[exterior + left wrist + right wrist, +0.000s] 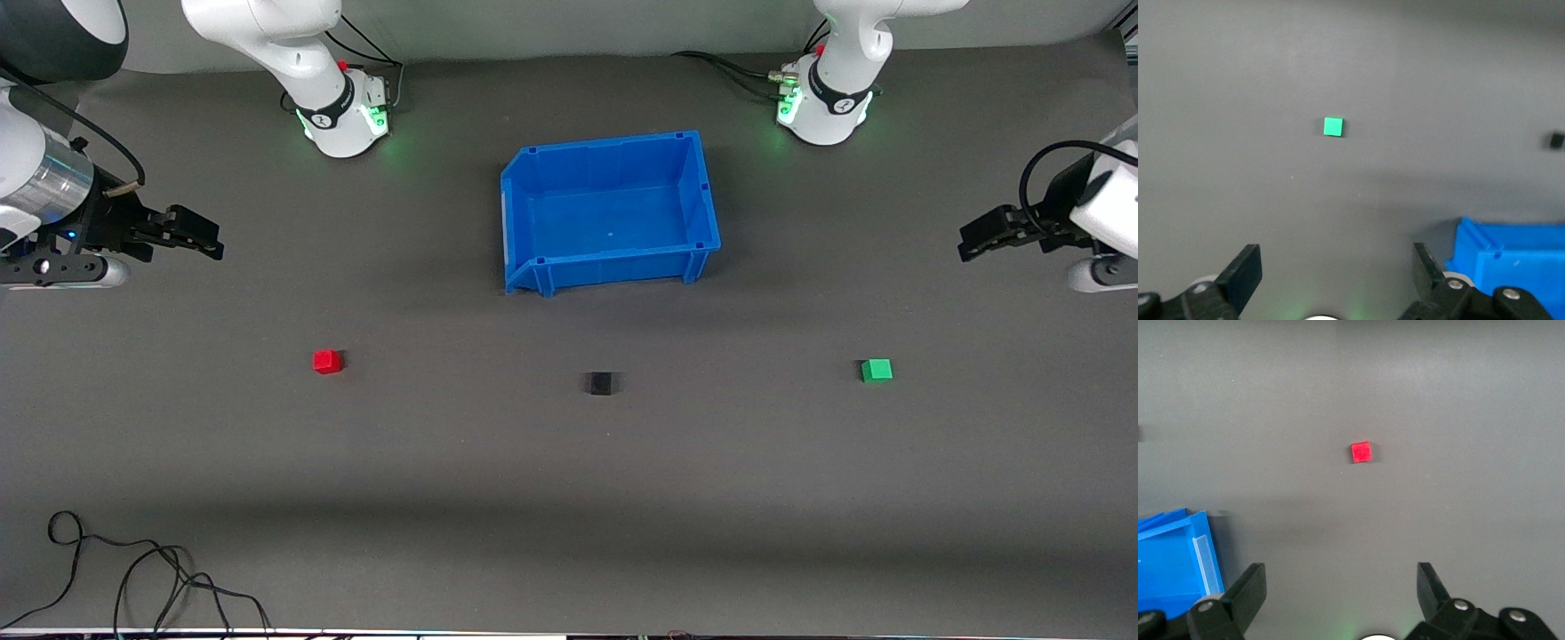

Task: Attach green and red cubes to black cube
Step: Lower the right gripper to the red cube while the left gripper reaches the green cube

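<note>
Three cubes: red cube (pixel 327 361), black cube (pixel 601 383), green cube (pixel 876 370) in a row, well apart, nearer the camera than blue bin (pixel 610 211).
Left gripper (pixel 971 242): high at table's end, jaws wide, empty.
Right gripper (pixel 203 236): likewise.
Risk: off-centre pinch tipping a small cube.

A small, bright red plastic cube (pixel 1361 451) is seen alone on a dark grey matte table surface (pixel 1458 400), near the middle of the frame. A bright blue plastic bin (pixel 1175 553) is cut off at the lower left edge. The right gripper (pixel 1340 590) is shown along the bottom edge, its two black fingers (pixel 1250 590) spread wide apart with nothing between them.
</note>
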Controlling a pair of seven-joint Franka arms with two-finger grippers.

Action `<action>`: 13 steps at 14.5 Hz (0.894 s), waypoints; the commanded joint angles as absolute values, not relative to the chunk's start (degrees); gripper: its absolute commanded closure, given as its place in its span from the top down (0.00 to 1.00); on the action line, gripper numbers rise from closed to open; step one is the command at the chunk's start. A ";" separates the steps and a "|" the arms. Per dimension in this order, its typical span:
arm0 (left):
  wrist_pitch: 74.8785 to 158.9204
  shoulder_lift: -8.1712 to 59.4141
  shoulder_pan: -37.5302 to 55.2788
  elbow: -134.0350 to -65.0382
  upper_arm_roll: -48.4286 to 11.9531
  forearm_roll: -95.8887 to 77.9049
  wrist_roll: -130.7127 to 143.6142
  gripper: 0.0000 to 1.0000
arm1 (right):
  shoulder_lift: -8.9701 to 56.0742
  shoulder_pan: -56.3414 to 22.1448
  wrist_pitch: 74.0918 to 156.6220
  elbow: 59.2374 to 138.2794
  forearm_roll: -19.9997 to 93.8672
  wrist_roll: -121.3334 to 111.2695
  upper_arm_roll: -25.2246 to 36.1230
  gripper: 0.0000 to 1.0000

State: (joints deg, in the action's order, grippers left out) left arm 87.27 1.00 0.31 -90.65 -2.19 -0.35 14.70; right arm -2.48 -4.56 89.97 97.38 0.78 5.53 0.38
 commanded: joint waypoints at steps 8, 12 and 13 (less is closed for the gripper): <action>88.50 4.83 -3.68 -89.64 -2.02 -8.69 68.07 1.00 | 0.70 -5.27 109.92 111.60 -0.26 4.92 0.88 1.00; 96.91 5.54 -6.06 -96.83 -2.02 -11.50 79.43 1.00 | 4.91 -5.27 117.48 114.77 -0.26 4.92 0.88 1.00; 99.90 5.54 -6.33 -99.64 -2.02 -12.21 79.80 1.00 | 5.70 -5.27 119.86 116.18 -0.26 5.01 0.88 1.00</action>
State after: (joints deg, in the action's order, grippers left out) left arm 94.79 6.45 -5.20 -93.94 -1.71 -10.21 75.90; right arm 4.30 -4.57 115.66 113.99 0.72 5.53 0.39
